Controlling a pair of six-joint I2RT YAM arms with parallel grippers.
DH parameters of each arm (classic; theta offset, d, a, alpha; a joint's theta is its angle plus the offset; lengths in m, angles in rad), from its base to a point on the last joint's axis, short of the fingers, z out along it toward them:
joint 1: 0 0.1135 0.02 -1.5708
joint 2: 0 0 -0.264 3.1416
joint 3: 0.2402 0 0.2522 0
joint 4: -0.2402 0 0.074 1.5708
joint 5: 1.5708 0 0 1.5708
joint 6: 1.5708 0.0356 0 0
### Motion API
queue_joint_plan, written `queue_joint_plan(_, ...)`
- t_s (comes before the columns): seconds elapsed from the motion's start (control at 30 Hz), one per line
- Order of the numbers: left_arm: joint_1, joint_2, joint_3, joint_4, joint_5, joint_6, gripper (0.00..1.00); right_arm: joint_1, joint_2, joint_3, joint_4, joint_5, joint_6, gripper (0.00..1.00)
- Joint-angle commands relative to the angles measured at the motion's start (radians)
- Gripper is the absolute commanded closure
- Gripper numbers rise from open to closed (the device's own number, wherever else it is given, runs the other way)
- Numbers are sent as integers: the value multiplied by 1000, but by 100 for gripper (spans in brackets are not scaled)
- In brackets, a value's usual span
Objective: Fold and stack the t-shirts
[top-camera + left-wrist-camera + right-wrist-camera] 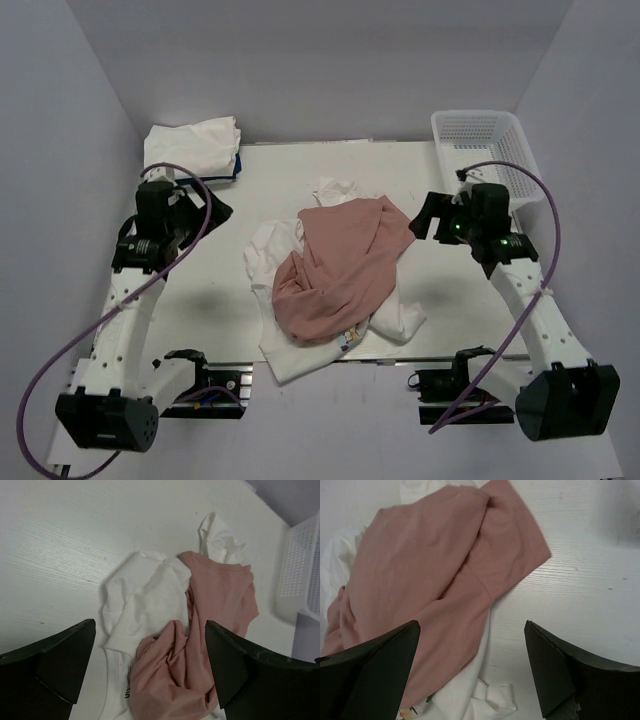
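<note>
Entanglement is the main hazard. The left gripper [150,625] and the right gripper [472,625] both stand with jaws spread wide and hold nothing. The unfolded garments lie heaped between them, ahead of and below each set of jaws. A dusty pink cotton t-shirt [340,270] is draped over several crumpled white t-shirts [268,252]. Each lies partly on or under the next.

Probable faults:
- A pinch on the pink cloth may also catch the white layer under it, so that two garments lift together.
- A pull on one shirt may drag the whole heap, because the layers overlap.
- White cloth on the side of the heap nearest the arm bases reaches the edge of the white wooden table [330,165]. A drag that way could slide it off.

View differences:
- Only the top view shows the finished stack, a folded white t-shirt [190,145] on a dark blue one [232,172], beyond and outboard of the left gripper.
- The left wrist view shows the pink neckline and dark lettering inside a white collar. It also shows the white plastic lattice basket [300,570] far past the heap.
- The right wrist view shows the pink sleeve edge and a scrap of colourful print [405,712] beside its left finger. That scrap is barely legible from above.
</note>
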Motion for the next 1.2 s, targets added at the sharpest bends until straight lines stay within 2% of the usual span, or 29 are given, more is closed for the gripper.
queue_joint_plan(0.0,-7,108,40,-45,-4,56,0,75,68,73,-43,-30,-107,10)
queue_joint_plan(0.07,-7,136,54,-70,16,88,0,155,125,73,-20,-96,-136,10)
queue_joint_plan(0.13,-7,145,27,-38,72,101,0,204,165,61,12,-115,-148,10)
queue_joint_plan(0.17,-7,145,-4,-29,83,101,0,280,174,56,43,-126,-160,10)
queue_joint_plan(0.2,-7,145,-18,-20,93,101,0,304,197,48,54,-127,-162,10)
queue_joint_plan(0.4,-7,127,-36,-61,53,92,0,540,283,2,162,-25,-217,10)
queue_joint_plan(0.6,-7,108,-58,-61,53,92,0,655,456,30,251,20,-219,10)
queue_joint_plan(0.73,-7,99,-78,-72,33,92,0,709,579,71,300,-4,-207,10)
queue_joint_plan(0.77,-7,99,-78,-72,33,92,0,724,591,77,316,-8,-210,13)
queue_joint_plan(0.83,-7,90,-87,-81,22,92,0,744,626,87,319,32,-194,67)
queue_joint_plan(0.87,-7,90,-87,-81,22,92,0,752,633,114,304,58,-169,98)
queue_joint_plan(1.0,2,70,-87,-81,13,101,0,755,599,215,235,216,-156,100)
queue_joint_plan(1.13,2,61,-55,-101,4,112,0,752,463,323,254,302,-142,100)
queue_joint_plan(1.17,2,61,-55,-101,-5,112,0,746,364,326,276,368,-138,100)
